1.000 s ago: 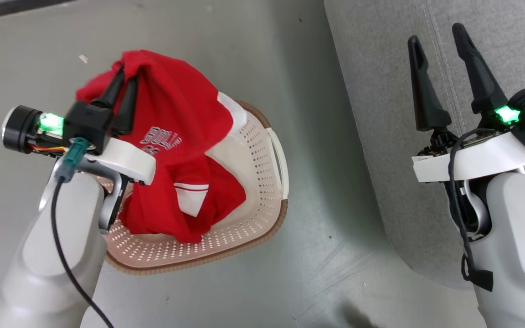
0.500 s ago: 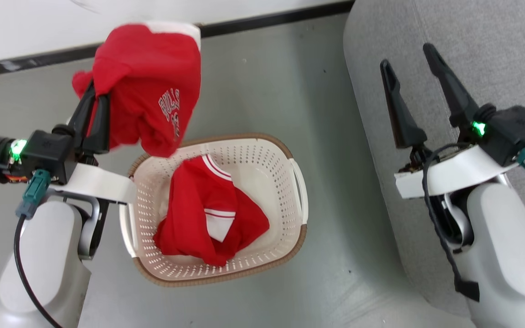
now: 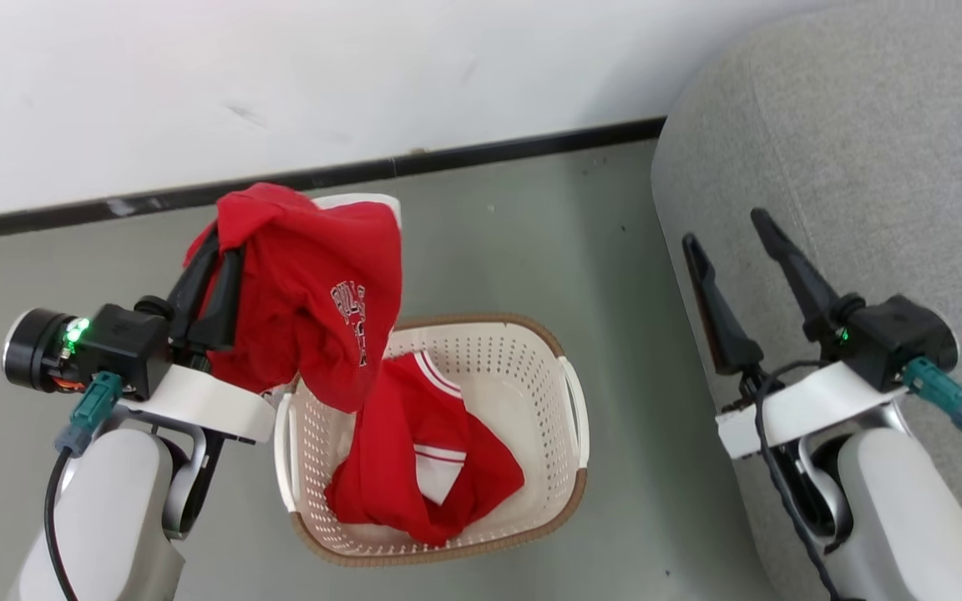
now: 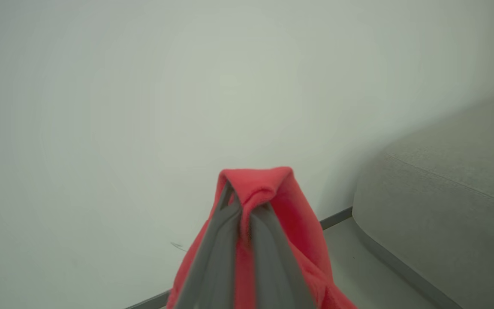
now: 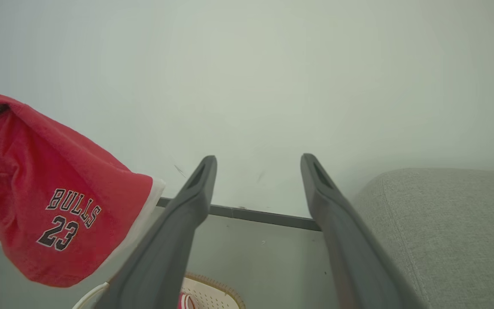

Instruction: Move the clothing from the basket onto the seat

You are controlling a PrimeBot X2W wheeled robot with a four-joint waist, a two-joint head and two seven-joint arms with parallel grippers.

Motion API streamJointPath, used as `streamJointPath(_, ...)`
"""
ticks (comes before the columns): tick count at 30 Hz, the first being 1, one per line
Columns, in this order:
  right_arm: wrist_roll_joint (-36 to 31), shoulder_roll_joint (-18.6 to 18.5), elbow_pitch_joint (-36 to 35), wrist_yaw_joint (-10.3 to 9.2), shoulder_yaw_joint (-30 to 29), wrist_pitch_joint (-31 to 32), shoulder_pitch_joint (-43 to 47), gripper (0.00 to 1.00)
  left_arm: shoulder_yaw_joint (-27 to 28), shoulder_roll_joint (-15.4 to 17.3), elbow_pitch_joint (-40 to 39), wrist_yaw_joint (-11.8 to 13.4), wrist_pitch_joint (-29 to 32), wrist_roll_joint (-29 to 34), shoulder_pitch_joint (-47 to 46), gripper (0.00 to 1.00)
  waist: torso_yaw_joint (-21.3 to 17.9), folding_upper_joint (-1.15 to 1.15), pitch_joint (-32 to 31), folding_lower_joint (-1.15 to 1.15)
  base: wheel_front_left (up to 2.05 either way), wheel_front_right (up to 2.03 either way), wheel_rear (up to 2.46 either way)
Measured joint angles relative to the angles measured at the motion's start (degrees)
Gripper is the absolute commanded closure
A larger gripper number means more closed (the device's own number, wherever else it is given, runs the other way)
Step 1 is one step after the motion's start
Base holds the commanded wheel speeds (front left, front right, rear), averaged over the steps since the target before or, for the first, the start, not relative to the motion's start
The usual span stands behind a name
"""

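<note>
My left gripper point(image 3: 218, 242) is shut on a red BULLS garment point(image 3: 314, 292), which hangs in the air over the left rim of the cream basket point(image 3: 560, 501). In the left wrist view the red cloth point(image 4: 268, 189) folds over the shut gripper point(image 4: 240, 201). In the right wrist view the same garment point(image 5: 54, 197) hangs at the left. A second red garment with white stripes point(image 3: 414, 467) lies in the basket. My right gripper point(image 3: 727, 229) is open and empty in front of the grey seat point(image 3: 848, 167); its wrist view shows the gripper point(image 5: 257, 161) pointing at the wall beside the seat point(image 5: 444, 223).
The basket stands on a grey floor point(image 3: 514, 225) between my two arms. A white wall point(image 3: 364, 75) with a dark baseboard point(image 3: 448, 159) runs behind. The seat's rounded edge fills the right side, close to the basket.
The camera has tilted up, bringing the wall into view. My left gripper stays shut on the BULLS garment, which came up clear of the basket. The right gripper stays open.
</note>
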Motion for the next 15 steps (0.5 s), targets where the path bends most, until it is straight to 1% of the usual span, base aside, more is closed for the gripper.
streamJointPath(5, 0.0, -0.1, 0.5, 0.0, 0.0, 0.0, 2.7, 0.0, -0.8, -0.1, -0.6, -1.0, 0.8, -0.7, 1.7, 1.0, 0.8, 0.0, -3.2, 0.0, 0.0, 0.0, 0.0)
streamJointPath(8, 0.0, -0.1, 1.0, 0.01, 0.1, 0.0, 4.1, 0.0, -1.3, -0.1, -1.0, -1.2, 1.4, -1.2, 2.1, 1.0, 1.2, 0.0, -5.0, 0.0, 0.0, 0.0, 0.0)
streamJointPath(11, 0.0, -0.1, 1.2, 0.0, 0.3, 0.0, 5.5, 0.0, -1.9, -0.1, -1.5, -2.0, 1.9, -1.2, 2.2, 1.0, 1.6, 0.0, -6.7, 0.0, 0.0, 0.0, 0.0)
streamJointPath(15, 0.0, -0.2, 1.3, 0.0, 0.9, 0.0, 6.6, 0.0, -2.4, -0.2, -2.1, -2.3, 2.7, -1.6, 3.0, 1.0, 1.9, 0.0, -8.4, 0.0, 0.0, 0.0, 0.0)
